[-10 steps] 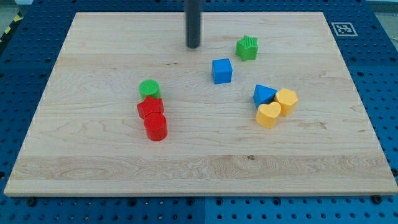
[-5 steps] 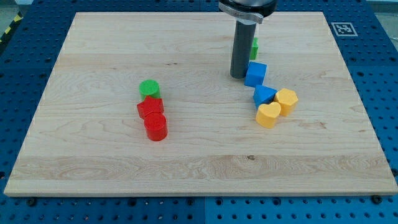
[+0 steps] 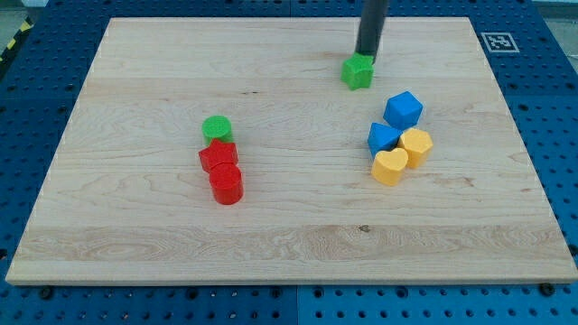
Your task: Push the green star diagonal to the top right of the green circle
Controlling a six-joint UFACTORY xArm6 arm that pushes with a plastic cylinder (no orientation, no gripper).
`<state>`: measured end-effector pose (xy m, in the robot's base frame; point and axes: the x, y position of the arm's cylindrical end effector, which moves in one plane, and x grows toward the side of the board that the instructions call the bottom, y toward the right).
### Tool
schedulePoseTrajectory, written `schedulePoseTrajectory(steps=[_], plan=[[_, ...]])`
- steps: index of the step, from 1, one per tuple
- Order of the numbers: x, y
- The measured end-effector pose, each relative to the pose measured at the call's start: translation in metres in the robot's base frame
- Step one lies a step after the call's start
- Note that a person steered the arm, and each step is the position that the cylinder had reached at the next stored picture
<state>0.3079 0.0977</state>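
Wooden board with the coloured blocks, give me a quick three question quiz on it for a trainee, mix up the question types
1. True or false: my tip sits at the green star's upper right edge.
2. Which block touches the green circle? A) blue cube B) the upper red block C) yellow heart
3. Fill in: the green star lies toward the view's ____ of the green circle.

Key: 1 true. 2 B; the upper red block sits right against it on the side toward the view's bottom. 3 upper right, well apart from it.
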Motion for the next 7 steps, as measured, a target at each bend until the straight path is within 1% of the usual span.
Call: schedulePoseTrajectory(steps=[1,2,3,4,5,6,7], plan=[[0.026,-0.003],[0.026,0.007],[0.027,0.040],[0.055,0.031],[0.065,-0.010],[0.065,-0.057],[0.068,-0.082]])
